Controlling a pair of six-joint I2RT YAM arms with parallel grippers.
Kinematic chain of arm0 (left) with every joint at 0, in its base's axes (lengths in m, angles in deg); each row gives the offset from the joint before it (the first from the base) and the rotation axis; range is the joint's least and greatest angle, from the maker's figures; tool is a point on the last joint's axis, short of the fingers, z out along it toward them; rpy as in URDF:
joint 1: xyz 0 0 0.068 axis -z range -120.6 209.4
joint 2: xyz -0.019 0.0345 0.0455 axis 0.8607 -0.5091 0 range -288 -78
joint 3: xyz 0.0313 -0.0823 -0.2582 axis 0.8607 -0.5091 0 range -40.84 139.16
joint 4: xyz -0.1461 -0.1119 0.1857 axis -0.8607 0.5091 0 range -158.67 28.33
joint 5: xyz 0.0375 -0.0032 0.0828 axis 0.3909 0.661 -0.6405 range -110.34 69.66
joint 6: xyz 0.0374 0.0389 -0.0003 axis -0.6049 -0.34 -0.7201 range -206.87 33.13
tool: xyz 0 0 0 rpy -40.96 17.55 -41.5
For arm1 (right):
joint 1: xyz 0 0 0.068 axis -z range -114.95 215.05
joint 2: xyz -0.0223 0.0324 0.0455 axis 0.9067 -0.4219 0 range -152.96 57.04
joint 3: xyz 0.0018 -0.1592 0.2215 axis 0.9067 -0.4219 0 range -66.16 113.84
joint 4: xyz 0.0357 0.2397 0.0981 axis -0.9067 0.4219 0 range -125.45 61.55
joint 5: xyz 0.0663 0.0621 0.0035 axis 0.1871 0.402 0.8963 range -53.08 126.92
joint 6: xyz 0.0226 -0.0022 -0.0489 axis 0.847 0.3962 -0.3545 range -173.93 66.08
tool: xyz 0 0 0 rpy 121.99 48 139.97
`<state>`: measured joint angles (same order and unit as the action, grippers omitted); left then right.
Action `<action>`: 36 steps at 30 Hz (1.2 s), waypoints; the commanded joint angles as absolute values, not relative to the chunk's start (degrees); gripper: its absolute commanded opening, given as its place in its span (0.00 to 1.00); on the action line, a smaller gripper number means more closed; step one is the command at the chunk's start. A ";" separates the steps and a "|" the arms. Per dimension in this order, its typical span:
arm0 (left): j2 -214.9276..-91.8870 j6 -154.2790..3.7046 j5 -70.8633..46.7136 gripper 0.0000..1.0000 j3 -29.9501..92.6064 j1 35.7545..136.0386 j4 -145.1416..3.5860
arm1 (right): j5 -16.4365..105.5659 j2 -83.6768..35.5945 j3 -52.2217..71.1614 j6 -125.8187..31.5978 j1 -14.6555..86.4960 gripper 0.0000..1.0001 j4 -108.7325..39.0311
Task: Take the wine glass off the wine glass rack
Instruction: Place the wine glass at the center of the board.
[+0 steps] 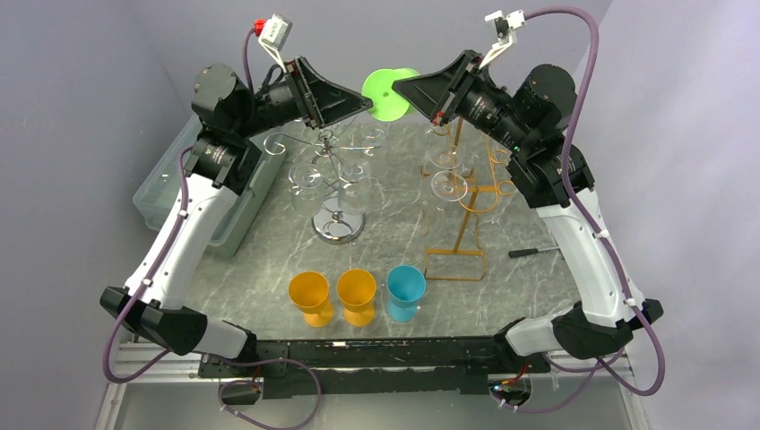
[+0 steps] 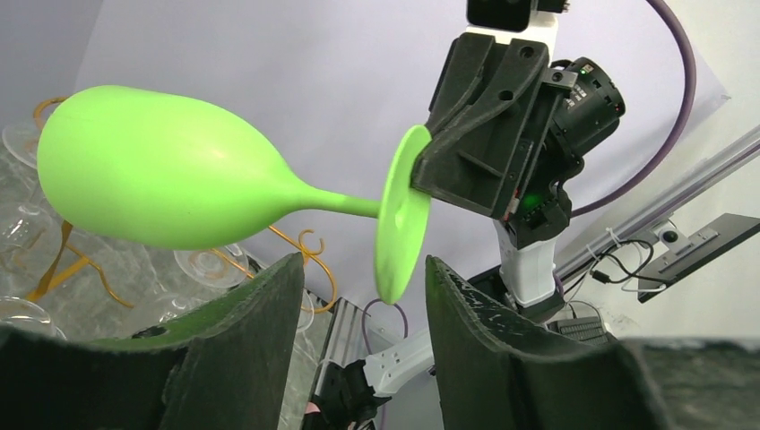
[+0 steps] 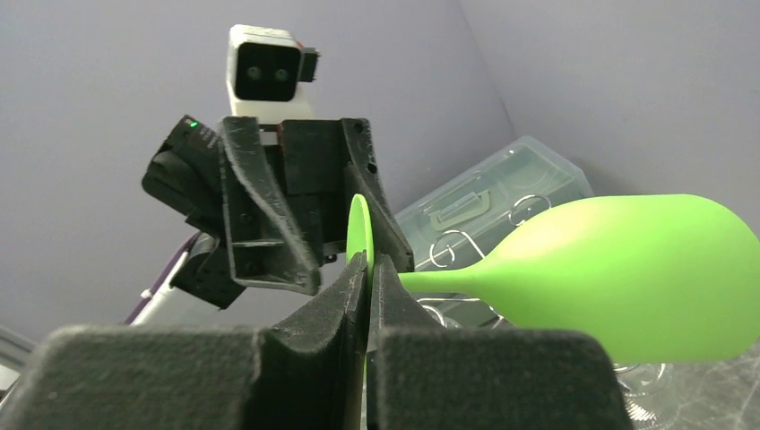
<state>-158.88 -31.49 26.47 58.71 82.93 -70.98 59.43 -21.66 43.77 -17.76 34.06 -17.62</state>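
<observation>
The green wine glass (image 1: 387, 94) is clear of both racks, held in the air at the top centre of the overhead view. It lies on its side between the two arms' tips, above the far edge of the marble table (image 1: 394, 237).

From overhead only its round foot and a sliver of bowl show. The left wrist view gives the whole glass (image 2: 161, 170): bowl at the left of the frame, stem running right, foot edge-on at centre.

The right gripper (image 1: 401, 87) is clenched on the rim of that foot. The right wrist view shows this best, with the black fingers (image 3: 345, 300) pinched tight against the thin green disc and the bowl (image 3: 627, 269) swelling out to the right.

The left gripper (image 1: 367, 104) comes in from the other side. In its own camera the two fingers (image 2: 260, 322) stand apart with the lower edge of the foot between them, and a gap shows on each side, so this claw is released. It straddles the foot without gripping it. Seen from the right wrist, the left gripper (image 3: 358, 224) sits just behind the disc.

Below the glass the overhead view shows the rest:
- a chrome rack (image 1: 339, 179) at centre hung with clear glasses
- a gold wire rack (image 1: 466, 193) to its right, also carrying clear glasses
- a clear plastic bin (image 1: 166, 188) at the left edge
- two orange cups (image 1: 310, 296) and a blue cup (image 1: 405, 291) in a row near the bottom
- a dark tool (image 1: 533, 253) lying at the right
</observation>
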 commanded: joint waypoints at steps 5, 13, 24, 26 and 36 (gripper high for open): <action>-159.69 -27.80 30.55 0.45 58.45 82.73 -77.78 | 59.03 -23.43 48.28 -19.19 32.80 0.00 -20.19; -160.31 -24.73 32.70 0.28 58.56 82.76 -81.04 | 59.32 -24.99 50.73 -19.50 32.79 0.00 -18.79; -160.57 -20.41 32.69 0.00 59.18 82.78 -83.42 | 57.87 -25.09 51.51 -22.00 32.97 0.11 -16.94; -160.29 -19.02 31.67 0.00 59.19 82.71 -83.75 | 56.50 -24.66 51.69 -23.71 33.28 0.34 -16.04; -160.76 -10.88 30.01 0.00 58.24 82.60 -87.69 | 64.28 -16.10 39.00 -20.25 48.10 1.00 -25.27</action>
<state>-161.18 -15.80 29.73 58.14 82.66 -81.52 60.80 -21.37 43.50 -21.94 41.93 -17.71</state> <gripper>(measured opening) 0.020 0.988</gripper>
